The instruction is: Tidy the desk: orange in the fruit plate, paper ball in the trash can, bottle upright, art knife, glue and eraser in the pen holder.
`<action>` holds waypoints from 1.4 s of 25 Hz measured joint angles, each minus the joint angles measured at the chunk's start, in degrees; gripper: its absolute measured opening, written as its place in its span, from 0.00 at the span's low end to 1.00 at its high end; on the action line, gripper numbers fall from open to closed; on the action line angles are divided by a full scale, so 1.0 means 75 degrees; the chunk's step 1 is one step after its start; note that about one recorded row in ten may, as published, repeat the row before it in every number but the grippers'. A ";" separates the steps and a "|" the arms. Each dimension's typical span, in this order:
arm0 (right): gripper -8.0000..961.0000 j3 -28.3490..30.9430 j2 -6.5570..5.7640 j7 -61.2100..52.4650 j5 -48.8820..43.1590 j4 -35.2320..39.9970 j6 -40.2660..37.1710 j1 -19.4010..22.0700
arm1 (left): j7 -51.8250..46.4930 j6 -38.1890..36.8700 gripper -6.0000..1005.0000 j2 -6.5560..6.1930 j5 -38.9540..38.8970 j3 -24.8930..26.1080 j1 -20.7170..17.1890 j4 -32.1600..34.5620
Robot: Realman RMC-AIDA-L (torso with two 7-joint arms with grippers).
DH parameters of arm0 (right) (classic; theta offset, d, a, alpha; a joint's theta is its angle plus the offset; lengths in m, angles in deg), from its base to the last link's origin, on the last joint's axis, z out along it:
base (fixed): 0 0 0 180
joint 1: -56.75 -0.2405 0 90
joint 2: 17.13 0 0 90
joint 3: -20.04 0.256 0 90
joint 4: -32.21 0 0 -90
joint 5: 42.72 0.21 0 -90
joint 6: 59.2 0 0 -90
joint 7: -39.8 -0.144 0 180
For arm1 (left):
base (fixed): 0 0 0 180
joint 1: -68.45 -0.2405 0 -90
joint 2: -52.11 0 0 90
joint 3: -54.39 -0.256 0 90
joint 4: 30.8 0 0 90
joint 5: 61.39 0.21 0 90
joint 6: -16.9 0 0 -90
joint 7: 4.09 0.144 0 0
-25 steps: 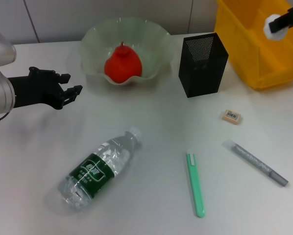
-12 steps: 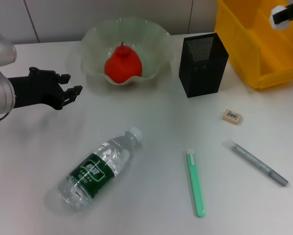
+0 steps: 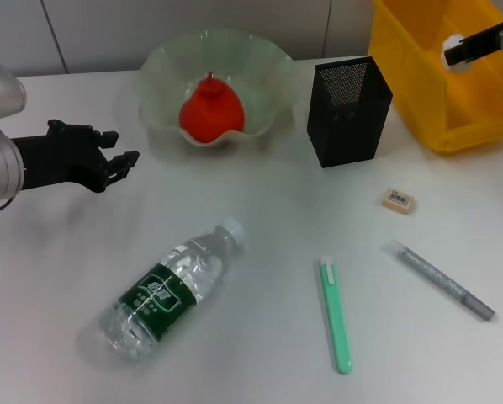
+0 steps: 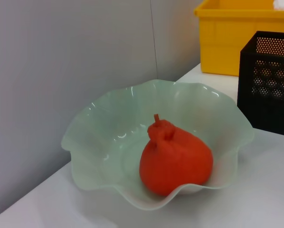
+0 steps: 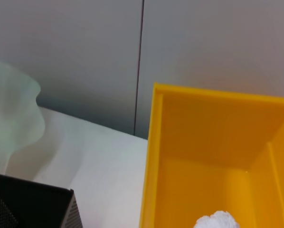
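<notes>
Paper ball (image 3: 452, 52) pinched in right gripper (image 3: 458, 53) over yellow trash can (image 3: 420, 93), white desk (image 3: 260, 227), grey wall.

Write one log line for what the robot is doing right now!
right gripper: holds paper ball over trash can | left gripper: open, idle by fruit plate | orange: in plate | bottle: lying down

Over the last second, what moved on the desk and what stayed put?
The right gripper, shut on the paper ball, swung out toward the far right, then came back left over the trash can; the ball is not released. The left gripper stayed open near the fruit plate, barely shifting. The orange, bottle, eraser and pen holder are unchanged.
</notes>
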 joint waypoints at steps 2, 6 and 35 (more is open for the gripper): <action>0.36 0.0003 -0.0001 -0.0001 -0.0003 0.0004 0.0005 0.0000 | 0.0000 0.0000 0.39 0.0000 0.0000 0.0000 -0.0023 -0.0008; 0.38 0.0005 -0.0003 -0.0018 -0.0014 -0.0025 -0.0051 0.0000 | 0.0000 0.0000 0.39 0.0000 0.0000 0.0000 -0.0037 -0.0012; 0.55 0.0004 0.0090 -0.0232 -0.0632 -0.0348 0.0045 -0.0111 | 0.0000 0.0000 0.39 0.0012 -0.0005 0.0000 -0.0122 -0.0007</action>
